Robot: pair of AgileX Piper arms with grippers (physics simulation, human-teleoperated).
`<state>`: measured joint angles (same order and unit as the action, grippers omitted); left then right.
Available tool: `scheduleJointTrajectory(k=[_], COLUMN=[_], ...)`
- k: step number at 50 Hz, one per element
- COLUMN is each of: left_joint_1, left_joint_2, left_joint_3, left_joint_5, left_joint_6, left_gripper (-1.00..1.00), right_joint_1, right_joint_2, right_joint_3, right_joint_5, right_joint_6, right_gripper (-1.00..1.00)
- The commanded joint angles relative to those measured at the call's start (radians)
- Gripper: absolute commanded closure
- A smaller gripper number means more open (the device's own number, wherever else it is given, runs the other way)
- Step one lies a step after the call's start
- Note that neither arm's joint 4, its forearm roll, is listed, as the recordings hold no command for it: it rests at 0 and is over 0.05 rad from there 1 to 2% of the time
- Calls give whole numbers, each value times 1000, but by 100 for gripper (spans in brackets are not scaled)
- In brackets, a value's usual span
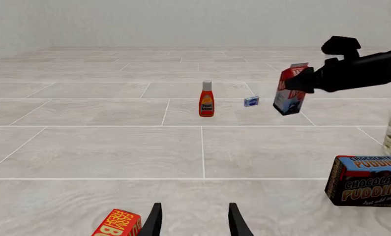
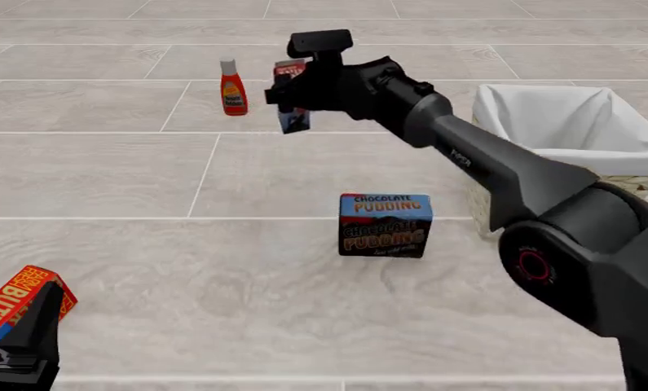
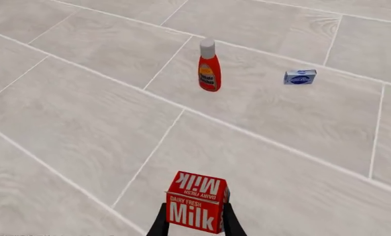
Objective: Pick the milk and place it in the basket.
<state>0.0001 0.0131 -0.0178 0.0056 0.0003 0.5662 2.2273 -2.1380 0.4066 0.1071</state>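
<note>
Milk (image 3: 196, 208): slim carton, boxy, gabled top; red upper part with white "Milk" lettering, dark blue lower part seen from the front (image 2: 293, 120). Held clear of the surface (image 2: 248, 179), tilted, between the fingers of the right claw (image 3: 196, 223), which is clenched on its sides.

Beyond the right claw, standing on the surface: ketchup (image 3: 208, 66), red bottle with pale cap, and a small flat blue-white packet (image 3: 299, 77).

Surface: pale wood-grain planks with thin white seams.

Basket (image 2: 584, 130): woven wicker, square, white cloth lining; well apart from the right claw, back toward the arm's base.

Pudding (image 2: 385, 225): wide blue-and-red box, upright, between right claw and camera.

Left claw (image 1: 194, 221): fingers spread, nothing between them. Butter (image 1: 116, 223), red-orange box, just beside it.
</note>
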Motion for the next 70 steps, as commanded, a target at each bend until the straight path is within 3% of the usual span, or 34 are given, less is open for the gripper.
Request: scheduleJointTrajectory(k=[1, 31, 39, 70], left_joint_1=[0, 0, 0, 0], left_joint_2=[0, 0, 0, 0], left_joint_3=[0, 0, 0, 0], left_joint_5=[0, 0, 0, 0], left_joint_6=[0, 0, 0, 0], left_gripper=[-100, -100, -100, -100], right_joint_1=[-38, -214, -279, -486], right_joint_2=[-175, -489, -566, -732], right_joint_3=[203, 537, 628, 791], right_joint_5=[-89, -189, -220, -219], right_joint_6=[-4, -46, -35, -35], right_gripper=[100, 100, 100, 100])
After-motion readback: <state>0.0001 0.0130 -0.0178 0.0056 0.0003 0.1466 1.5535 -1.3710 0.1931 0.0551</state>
